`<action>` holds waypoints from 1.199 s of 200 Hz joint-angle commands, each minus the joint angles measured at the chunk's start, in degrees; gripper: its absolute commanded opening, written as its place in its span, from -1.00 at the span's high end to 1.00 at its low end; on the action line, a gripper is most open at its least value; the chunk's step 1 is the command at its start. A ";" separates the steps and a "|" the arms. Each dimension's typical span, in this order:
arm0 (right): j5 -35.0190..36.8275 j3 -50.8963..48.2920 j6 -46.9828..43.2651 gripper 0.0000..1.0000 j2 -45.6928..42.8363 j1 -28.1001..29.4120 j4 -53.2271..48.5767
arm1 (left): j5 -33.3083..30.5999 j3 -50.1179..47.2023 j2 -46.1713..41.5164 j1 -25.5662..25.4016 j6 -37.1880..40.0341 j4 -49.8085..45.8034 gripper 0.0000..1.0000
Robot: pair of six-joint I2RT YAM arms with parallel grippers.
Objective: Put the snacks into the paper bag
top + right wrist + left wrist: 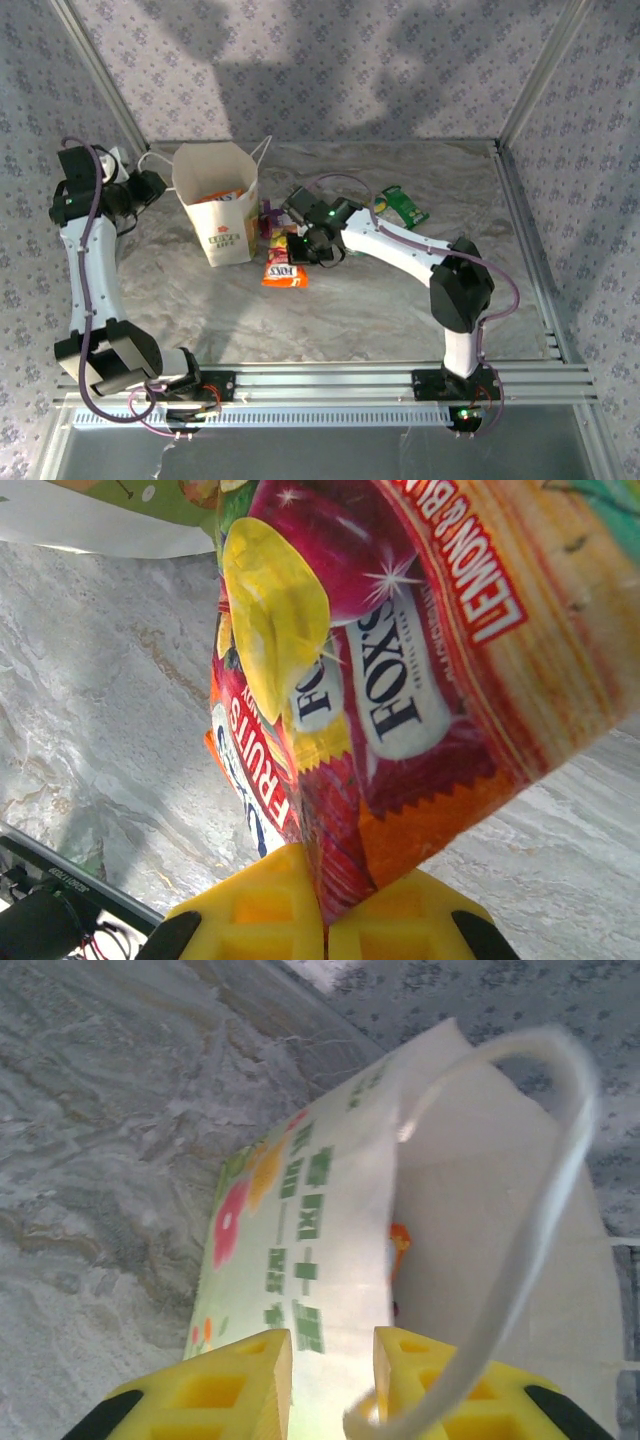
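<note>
Top external view puts the paper bag [228,235] standing on the marbled counter [380,300], left of centre, mouth open, with an orange packet [222,197] showing inside it. In the left wrist view the left gripper [332,1345] sits at the bag's rim, at the bag's 9 o'clock. Its yellow fingers [250,1385] are spread a little, the printed wall's edge runs up from the gap between them, and the white cord handle [545,1210] loops across the right-hand finger. Whether either finger presses the paper I cannot tell. Just beside the bag at 3 o'clock lies a purple packet [270,214], and at the bag's 4 o'clock a second orange packet [285,271] is held off the counter. The right gripper [325,880] is pressed together on the lower edge of this FOX'S packet [400,700]. That packet is red and orange with yellow fruit and "LEMON" lettering, and it is held close to the bag's printed wall. Further out at 3 o'clock, well apart from the bag, a green packet [405,207] lies near the counter's far edge.
</note>
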 commanded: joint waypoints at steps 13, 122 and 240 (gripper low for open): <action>3.89 3.13 -1.30 1.00 -3.80 -0.38 -2.25 | 0.16 3.73 -0.10 -2.50 1.51 -1.59 0.37; 14.42 9.43 -5.58 1.00 -10.31 -0.94 -8.09 | -8.11 5.96 4.21 -7.19 0.99 -4.85 0.34; 23.17 21.87 -12.01 1.00 -13.52 -0.69 -10.86 | -7.58 5.19 6.51 -8.34 0.81 -2.83 0.70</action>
